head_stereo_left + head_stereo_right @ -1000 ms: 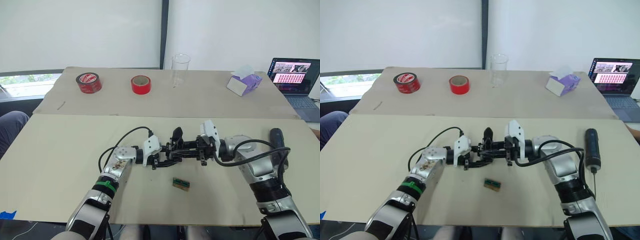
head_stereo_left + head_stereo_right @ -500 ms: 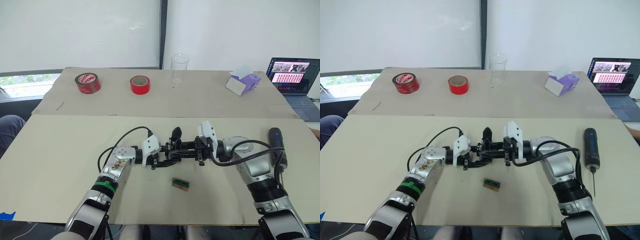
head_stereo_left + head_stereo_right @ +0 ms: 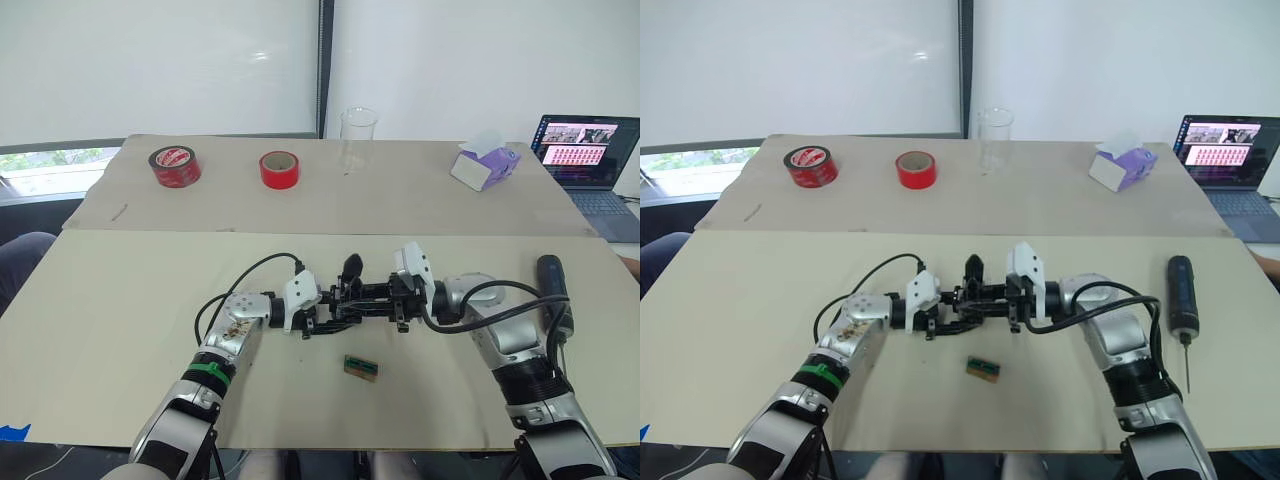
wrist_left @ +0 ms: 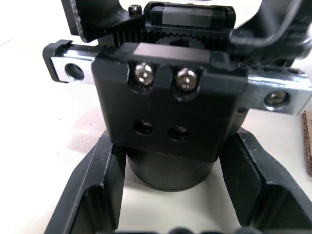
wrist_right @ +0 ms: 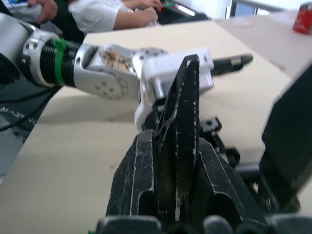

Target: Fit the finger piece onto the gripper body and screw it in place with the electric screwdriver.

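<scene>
Unmoved — gripper body (image 3: 352, 300), seemingly clamped.

Silver-grey jointed arms, white gripper housings, black cables, green band on the left wrist (image 3: 211, 369).
</scene>
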Controlling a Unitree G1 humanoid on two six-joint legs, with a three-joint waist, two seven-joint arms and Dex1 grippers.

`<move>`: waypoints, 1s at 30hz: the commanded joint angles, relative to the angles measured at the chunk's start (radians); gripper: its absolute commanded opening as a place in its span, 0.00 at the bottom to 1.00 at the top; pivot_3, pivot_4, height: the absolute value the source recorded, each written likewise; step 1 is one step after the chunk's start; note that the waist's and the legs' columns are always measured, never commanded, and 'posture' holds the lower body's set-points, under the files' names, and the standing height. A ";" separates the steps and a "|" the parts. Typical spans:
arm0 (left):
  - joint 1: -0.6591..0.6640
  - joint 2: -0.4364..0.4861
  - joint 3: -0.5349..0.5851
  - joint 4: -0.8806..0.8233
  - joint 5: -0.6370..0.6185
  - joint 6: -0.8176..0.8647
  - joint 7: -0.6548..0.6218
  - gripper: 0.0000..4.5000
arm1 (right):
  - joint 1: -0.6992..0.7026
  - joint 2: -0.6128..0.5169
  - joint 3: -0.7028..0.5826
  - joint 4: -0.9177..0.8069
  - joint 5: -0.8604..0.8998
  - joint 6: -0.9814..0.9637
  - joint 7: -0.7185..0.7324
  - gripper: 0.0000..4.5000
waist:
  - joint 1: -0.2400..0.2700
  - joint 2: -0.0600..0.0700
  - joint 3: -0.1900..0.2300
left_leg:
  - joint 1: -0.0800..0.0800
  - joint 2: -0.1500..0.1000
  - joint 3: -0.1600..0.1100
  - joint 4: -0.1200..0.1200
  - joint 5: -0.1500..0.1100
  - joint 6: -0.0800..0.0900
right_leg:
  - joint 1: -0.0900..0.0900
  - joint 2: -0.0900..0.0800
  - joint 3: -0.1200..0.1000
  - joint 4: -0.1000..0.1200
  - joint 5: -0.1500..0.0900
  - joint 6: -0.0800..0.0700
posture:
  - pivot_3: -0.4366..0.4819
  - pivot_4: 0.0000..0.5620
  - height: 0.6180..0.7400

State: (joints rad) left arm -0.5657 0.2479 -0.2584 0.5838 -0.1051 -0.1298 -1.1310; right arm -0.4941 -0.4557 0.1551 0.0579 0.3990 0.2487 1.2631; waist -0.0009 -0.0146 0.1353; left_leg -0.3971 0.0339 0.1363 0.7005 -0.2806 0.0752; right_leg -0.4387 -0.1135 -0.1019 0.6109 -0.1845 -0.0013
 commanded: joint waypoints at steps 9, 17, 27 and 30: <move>0.046 0.014 -0.045 0.039 0.046 0.039 -0.016 0.51 | -0.010 -0.015 -0.022 -0.041 0.034 -0.013 0.008 0.10 | 0.000 0.000 0.000 | 0.000 0.000 0.000 0.000 0.000 0.000 | 0.000 0.000 0.000 0.000 0.000 0.000 | 0.48 0.27 1.00; 0.044 0.015 -0.043 0.044 0.047 0.038 -0.014 0.51 | 0.004 -0.011 0.003 -0.036 0.015 -0.009 0.004 0.10 | 0.000 0.000 0.000 | 0.000 0.000 0.000 0.000 0.000 0.000 | 0.000 0.000 0.000 0.000 0.000 0.000 | 0.48 0.27 1.00; 0.052 0.020 -0.039 0.035 0.045 0.041 -0.010 0.51 | 0.003 -0.014 0.027 0.016 -0.023 -0.039 0.006 0.10 | 0.000 0.000 0.000 | 0.000 0.000 0.000 0.000 0.000 0.000 | 0.000 0.000 0.000 0.000 0.000 0.000 | 0.48 0.27 1.00; 0.047 0.021 -0.038 0.041 0.045 0.039 -0.008 0.51 | 0.004 -0.019 0.028 0.033 -0.034 -0.051 0.008 0.10 | 0.000 0.000 0.000 | 0.000 0.000 0.000 0.000 0.000 0.000 | 0.000 0.000 0.000 0.000 0.000 0.000 | 0.48 0.27 1.00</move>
State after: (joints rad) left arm -0.5591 0.2478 -0.2581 0.5776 -0.1062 -0.1290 -1.1245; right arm -0.4913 -0.4649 0.1862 0.0831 0.3764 0.2159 1.2661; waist -0.0009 -0.0146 0.1352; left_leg -0.3968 0.0338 0.1365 0.7005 -0.2806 0.0752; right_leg -0.4384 -0.1136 -0.1018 0.6109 -0.1845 -0.0013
